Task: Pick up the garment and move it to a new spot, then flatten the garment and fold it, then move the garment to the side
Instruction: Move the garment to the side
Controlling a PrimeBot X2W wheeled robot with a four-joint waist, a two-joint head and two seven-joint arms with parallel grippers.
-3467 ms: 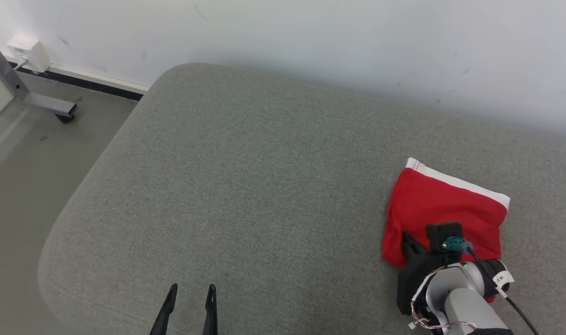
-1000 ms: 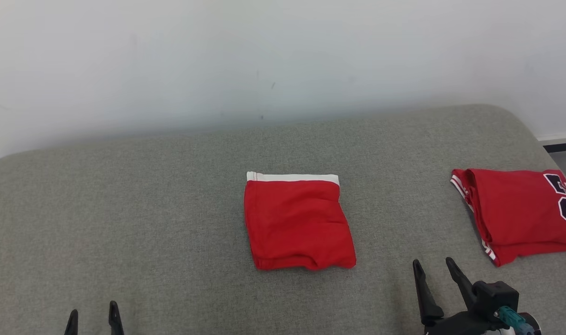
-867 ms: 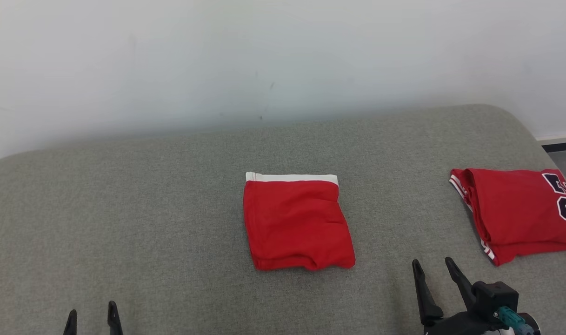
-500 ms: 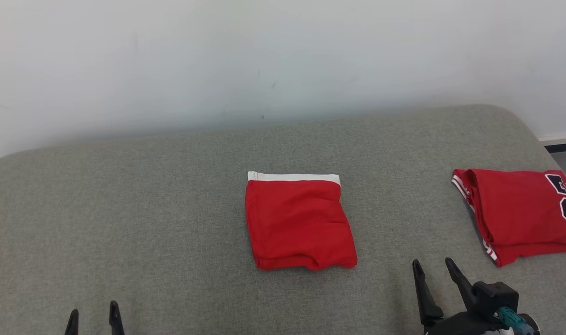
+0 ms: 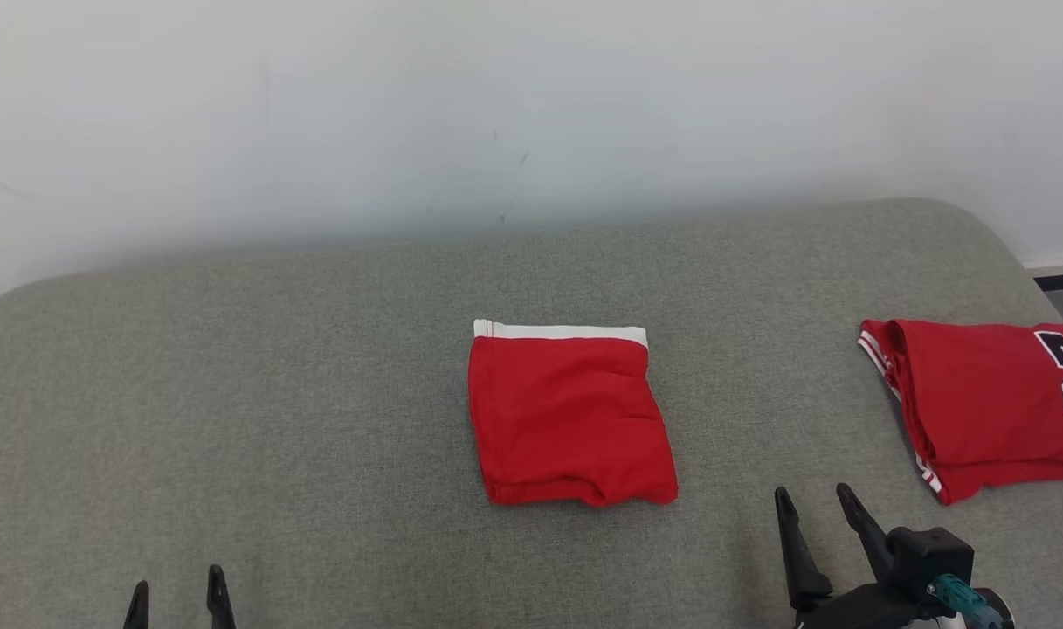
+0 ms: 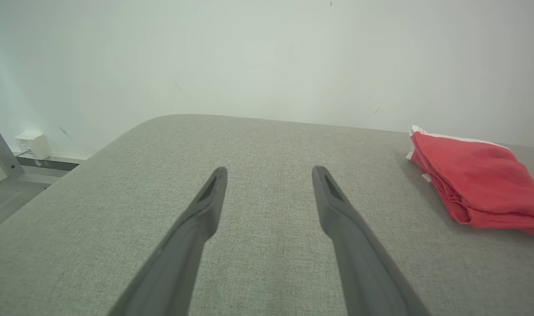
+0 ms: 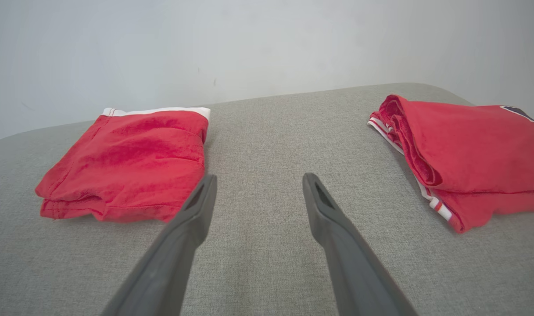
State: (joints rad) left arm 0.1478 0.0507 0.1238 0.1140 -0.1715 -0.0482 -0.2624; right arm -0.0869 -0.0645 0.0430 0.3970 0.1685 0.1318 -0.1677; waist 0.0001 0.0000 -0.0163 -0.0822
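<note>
You're watching right gripper [image 5: 813, 492], earlier on garment [image 5: 570, 419], now hovering apart from it; left gripper [image 5: 177, 580] idling; both standing wide, empty.

The left gripper [image 5: 176, 601] hovers at the near edge of the grey cushion [image 5: 321, 393], fingers spread wide, empty; the right gripper [image 5: 816, 522] sits further right along that edge, likewise parted, empty, fingers leaning left.

Grey upholstered surface [image 5: 234, 393] against a plain, faintly marked white wall [image 5: 409, 105].
</note>
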